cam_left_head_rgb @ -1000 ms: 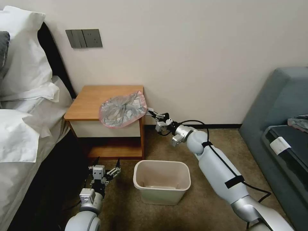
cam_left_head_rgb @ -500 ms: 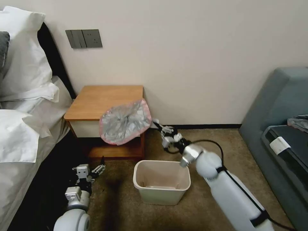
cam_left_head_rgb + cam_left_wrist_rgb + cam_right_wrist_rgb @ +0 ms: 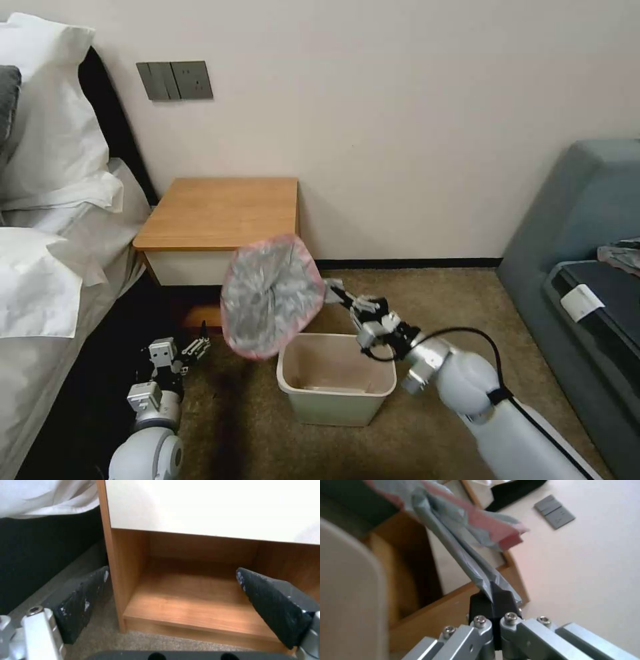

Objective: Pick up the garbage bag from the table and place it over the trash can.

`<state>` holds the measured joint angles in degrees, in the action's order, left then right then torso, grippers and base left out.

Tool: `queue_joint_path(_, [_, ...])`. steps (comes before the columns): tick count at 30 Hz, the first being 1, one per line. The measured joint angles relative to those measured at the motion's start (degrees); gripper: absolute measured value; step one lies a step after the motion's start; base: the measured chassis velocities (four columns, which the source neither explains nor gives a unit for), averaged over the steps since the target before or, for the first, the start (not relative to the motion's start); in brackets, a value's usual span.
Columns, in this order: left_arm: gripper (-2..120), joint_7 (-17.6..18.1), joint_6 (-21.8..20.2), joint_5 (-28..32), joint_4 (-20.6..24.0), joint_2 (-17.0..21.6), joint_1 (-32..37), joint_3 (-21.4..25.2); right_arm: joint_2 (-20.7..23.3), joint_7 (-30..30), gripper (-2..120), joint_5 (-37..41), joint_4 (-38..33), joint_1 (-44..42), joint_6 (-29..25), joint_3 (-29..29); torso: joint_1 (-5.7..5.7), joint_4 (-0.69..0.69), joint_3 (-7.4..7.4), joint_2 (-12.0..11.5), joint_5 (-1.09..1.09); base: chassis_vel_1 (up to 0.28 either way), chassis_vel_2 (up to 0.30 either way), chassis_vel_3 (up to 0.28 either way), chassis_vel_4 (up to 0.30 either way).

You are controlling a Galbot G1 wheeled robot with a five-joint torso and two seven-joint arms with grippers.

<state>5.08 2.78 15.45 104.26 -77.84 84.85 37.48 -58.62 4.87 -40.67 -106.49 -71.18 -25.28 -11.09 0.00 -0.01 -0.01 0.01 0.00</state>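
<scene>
The garbage bag (image 3: 270,295), grey crinkled plastic with a pink edge, hangs in the air off the table (image 3: 220,210), above the left rim of the beige trash can (image 3: 337,377). My right gripper (image 3: 337,291) is shut on the bag's right edge, just behind the can. In the right wrist view the black fingertips (image 3: 491,600) pinch the grey plastic of the bag (image 3: 453,537). My left gripper (image 3: 175,350) is held in the air well above the floor, left of the can, open with nothing in it. The left wrist view has its dark fingers (image 3: 270,602) spread before the table's lower shelf (image 3: 200,605).
A bed with white pillows (image 3: 47,200) lies on the left. A grey sofa (image 3: 580,267) with dark items stands on the right. Brown carpet (image 3: 427,293) covers the floor around the can. The wall behind carries a switch plate (image 3: 175,80).
My right gripper has drawn the bag off the table top, down and toward the can. The left arm has moved to the left.
</scene>
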Motion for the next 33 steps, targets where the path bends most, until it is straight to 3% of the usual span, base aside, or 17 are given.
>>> queue_joint_path(12, [100, 0.15, 0.41, -0.38, 0.18, -0.14, 0.00, -0.98, 1.11, -0.25, 0, -4.20, 1.34, -6.54, -4.07, -2.64, 0.00, 0.01, 0.00, 0.00, 0.01, 0.000, 0.000, 0.000, 0.000])
queue_joint_path(20, [100, 0.15, 1.01, -0.76, 0.17, -0.13, 0.34, -1.67, 1.37, 1.27, -2, -1.60, 0.97, -7.64, -3.21, -3.31, 0.00, 0.01, 0.01, 0.00, 0.01, 0.000, 0.000, 0.000, 0.000])
queue_joint_path(26, [100, -0.32, 2.23, -1.74, 0.10, 0.00, 0.52, -2.98, 4.44, 8.73, 18, 11.21, -1.66, -7.42, 3.27, -2.99, 0.00, 0.01, 0.01, 0.00, 0.02, 0.000, 0.000, 0.000, 0.000])
queue_joint_path(28, [100, -0.52, 2.59, -2.26, 0.12, 0.03, 0.60, -3.66, 6.67, 14.00, 28, 18.18, -3.76, -7.32, 7.49, -3.41, 0.00, 0.01, 0.01, 0.00, -0.01, 0.000, 0.000, 0.000, 0.000])
queue_joint_path(33, [100, -0.90, 3.04, -2.88, 0.32, 0.25, 0.74, -4.35, 8.47, 18.96, 44, 22.32, -5.34, -6.60, 9.79, -6.08, 0.00, 0.00, 0.01, -0.01, 0.00, 0.000, 0.000, 0.000, 0.000])
